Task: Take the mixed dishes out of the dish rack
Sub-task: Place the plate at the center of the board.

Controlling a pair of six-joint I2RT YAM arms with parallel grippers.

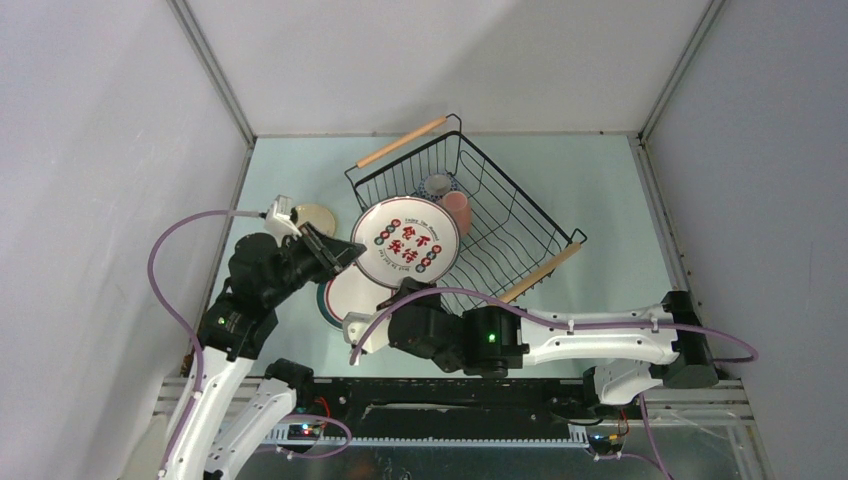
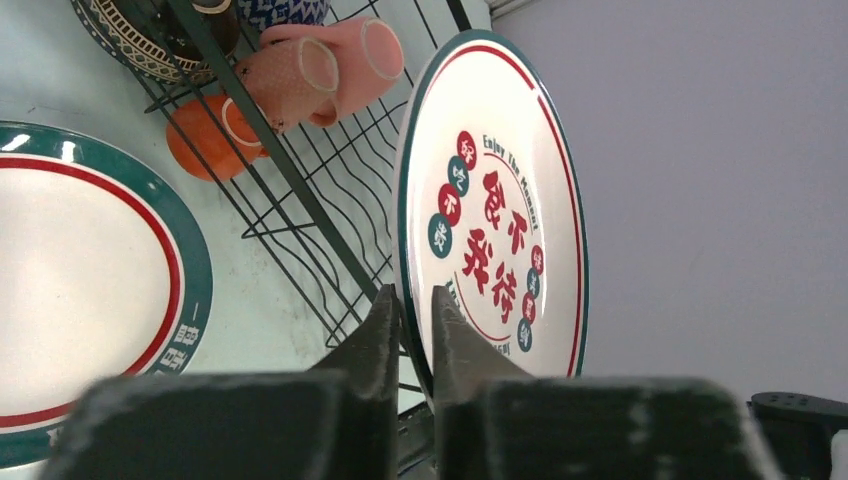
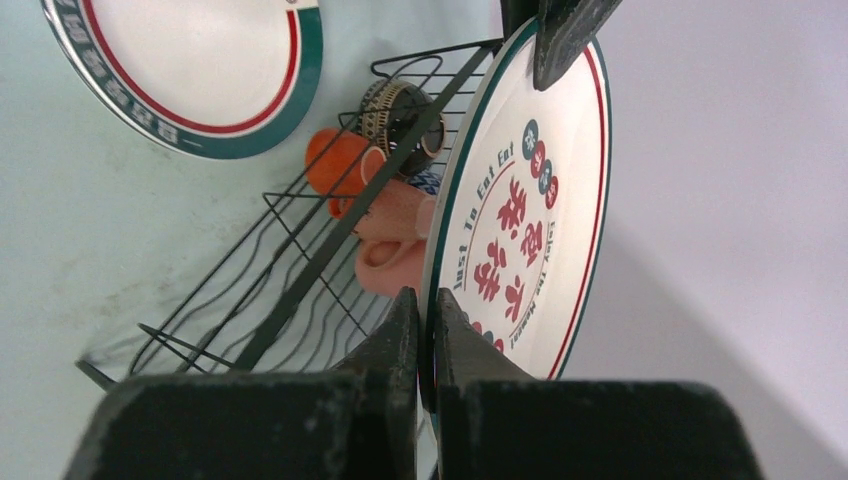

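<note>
A white plate with green rim and red characters (image 1: 405, 240) is held above the near-left corner of the black wire dish rack (image 1: 520, 225). My left gripper (image 1: 352, 250) is shut on its left rim and my right gripper (image 1: 405, 292) is shut on its near rim. The left wrist view shows the plate (image 2: 500, 210) clamped between the gripper's (image 2: 412, 300) fingers. The right wrist view shows the same for the plate (image 3: 530, 200) and gripper (image 3: 427, 305). Pink mugs (image 2: 330, 70), an orange cup (image 2: 205, 135) and a patterned bowl (image 2: 130, 40) lie in the rack.
A second green-rimmed plate (image 1: 345, 295) lies flat on the table left of the rack, under the held plate's near edge. A small cream saucer (image 1: 315, 215) sits further left. The rack's wooden handles (image 1: 400, 142) stick out at its ends. Walls enclose the table.
</note>
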